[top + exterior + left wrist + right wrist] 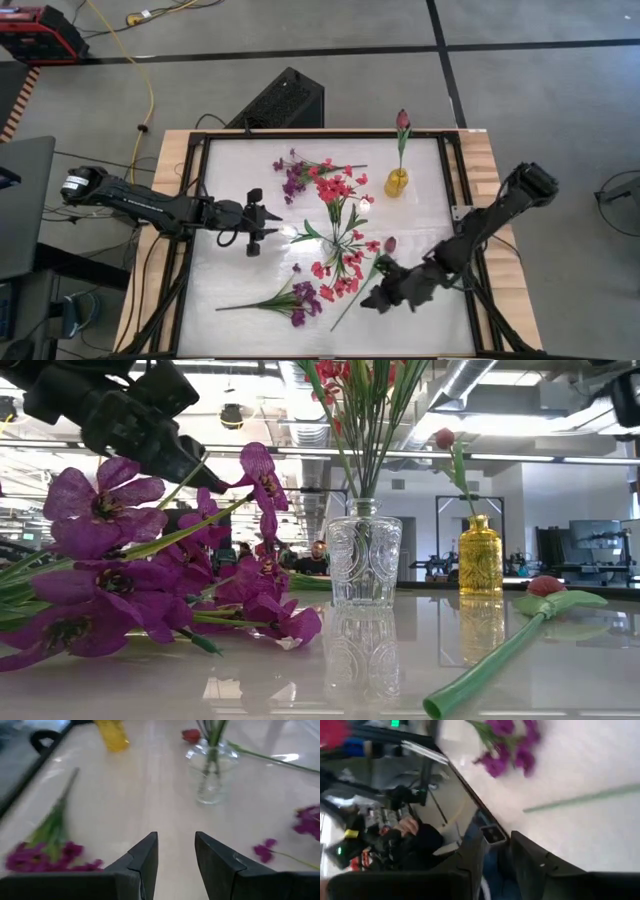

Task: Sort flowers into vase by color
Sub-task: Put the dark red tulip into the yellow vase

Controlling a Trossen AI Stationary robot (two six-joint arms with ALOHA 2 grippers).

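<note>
A clear glass vase (341,238) holds red-pink blossoms (338,190) and stands mid-table. A yellow vase (397,183) at the far side holds one maroon tulip (403,121). Purple stems lie on the table at the far side (294,178) and near side (300,297). Another maroon tulip (390,244) lies on its side with its green stalk (352,305) running toward the near edge. My left gripper (256,222) hovers open left of the clear vase (210,770). My right gripper (383,296) is open beside the lying stalk (585,797), touching nothing.
A black frame (455,200) borders the white table surface. Red-pink blossoms (335,275) spread high above the clear vase toward the near side. A person's hand (407,825) shows beyond the table's edge in the right wrist view. Bare surface lies between my left gripper and the near purple stem.
</note>
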